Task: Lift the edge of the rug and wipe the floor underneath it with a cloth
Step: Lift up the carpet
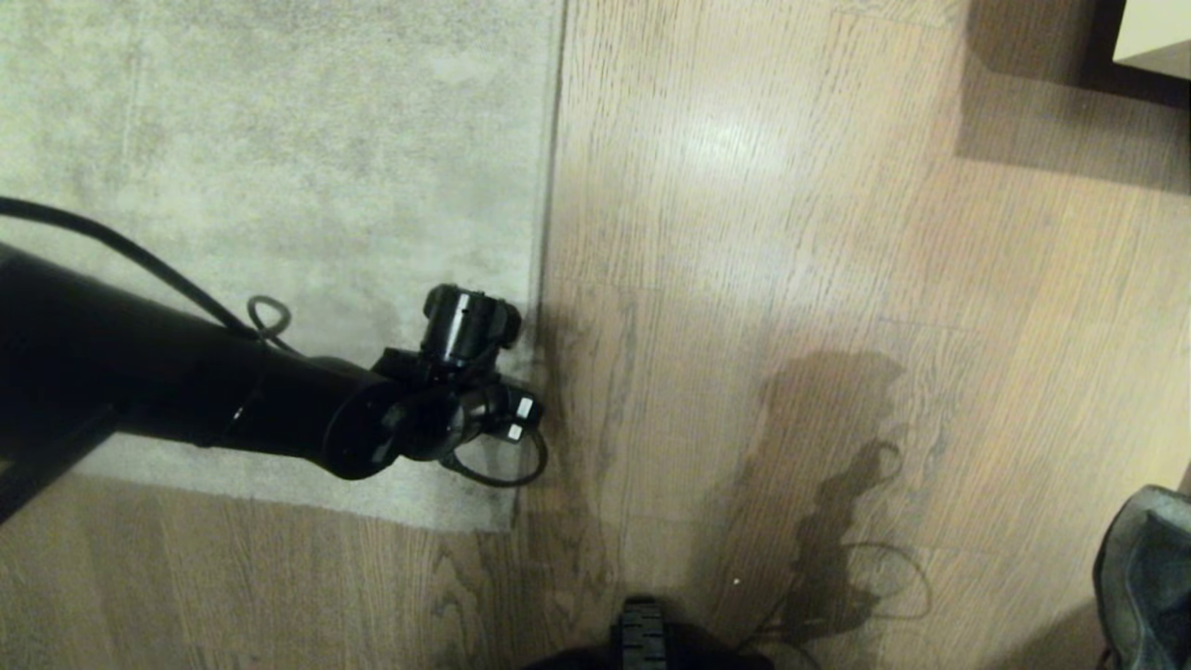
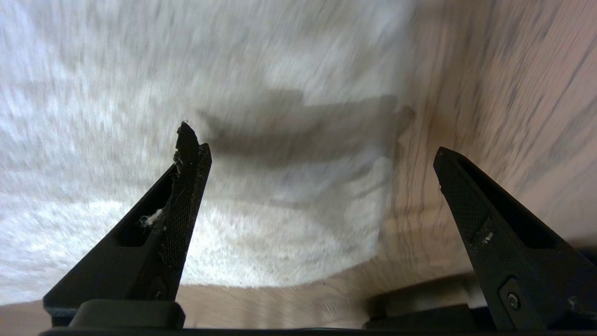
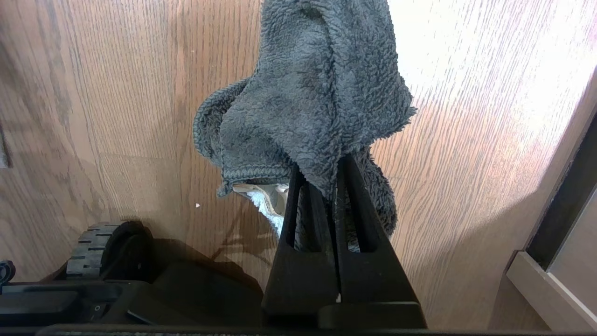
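The rug (image 1: 279,186) lies flat on the floor (image 1: 791,233), a pale grey-beige short pile with darker mottled smudges and a thin straight edge; its near corner is square. The floor is light brown wood plank with dark grain and a slight sheen.

The left gripper (image 2: 310,140) hangs above the rug's corner, straddling the edge: one black wedge-shaped finger (image 2: 182,196) over the pile, the other over bare wood beside the rug. The fingers are spread wide and hold nothing. Their inner faces are finely cross-hatched, and pale lint clings to the one over the rug.

The right gripper (image 3: 326,182) is well apart from the rug, over bare planks. Its fingers are pressed together, pinching the cloth (image 3: 308,93), a dark grey fleecy rag that hangs in soft, rounded folds with a stitched hem.
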